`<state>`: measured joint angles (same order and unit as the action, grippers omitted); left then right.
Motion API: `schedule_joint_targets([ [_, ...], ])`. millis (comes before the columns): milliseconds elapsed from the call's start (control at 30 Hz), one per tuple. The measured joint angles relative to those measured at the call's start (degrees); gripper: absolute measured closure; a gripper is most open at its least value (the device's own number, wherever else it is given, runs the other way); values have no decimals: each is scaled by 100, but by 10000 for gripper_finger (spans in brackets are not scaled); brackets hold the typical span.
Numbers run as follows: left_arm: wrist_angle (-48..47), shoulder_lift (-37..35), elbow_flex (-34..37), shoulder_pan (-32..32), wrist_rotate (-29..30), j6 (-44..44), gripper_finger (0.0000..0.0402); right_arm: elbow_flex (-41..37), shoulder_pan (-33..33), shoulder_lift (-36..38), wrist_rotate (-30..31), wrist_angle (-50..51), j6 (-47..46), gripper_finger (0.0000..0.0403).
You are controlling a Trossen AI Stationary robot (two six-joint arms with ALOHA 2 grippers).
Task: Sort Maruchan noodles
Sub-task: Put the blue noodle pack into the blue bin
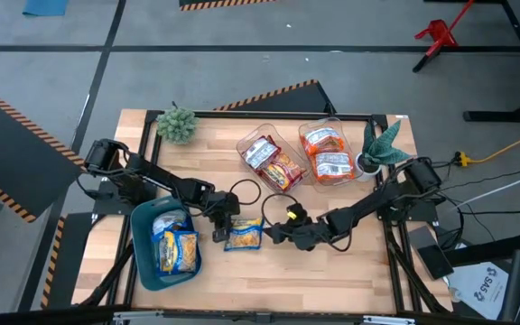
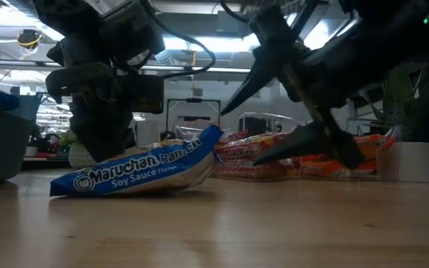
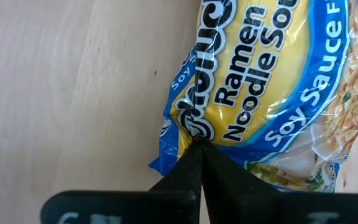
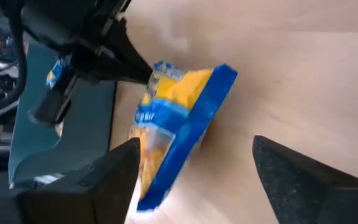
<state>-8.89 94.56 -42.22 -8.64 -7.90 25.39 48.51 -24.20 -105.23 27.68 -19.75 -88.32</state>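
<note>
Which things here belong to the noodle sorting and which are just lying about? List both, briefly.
Part of the job:
- blue soy sauce packet, pinched by the left claw
- right claw, open beside it
- blue bin holding blue packets
- two clear trays of red and orange packets

Lying about:
- round green plant
- potted plant

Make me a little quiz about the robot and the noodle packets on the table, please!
1. True or false: the left gripper is pinched shut on the edge of the blue soy sauce packet.
2. Which holds blue packets? A) the teal bin B) the clear trays C) the plant pot
3. Fill in: the right gripper is ____, with the soy sauce packet in front of it.

Key: 1 true. 2 A. 3 open.
</note>
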Motion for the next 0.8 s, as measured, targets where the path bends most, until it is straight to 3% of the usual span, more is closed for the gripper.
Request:
schedule_joint_targets([
  [300,192,137,-14,2,-20,87,402,546,237,-620,-28,-84,196,89],
  [500,544,519,-39,3,-268,124,401,1149,417,-1037,-560,-4,630,89],
  [800,770,568,-22,3,-360,237,401,1460,437,-1204,-967,277,444,109],
])
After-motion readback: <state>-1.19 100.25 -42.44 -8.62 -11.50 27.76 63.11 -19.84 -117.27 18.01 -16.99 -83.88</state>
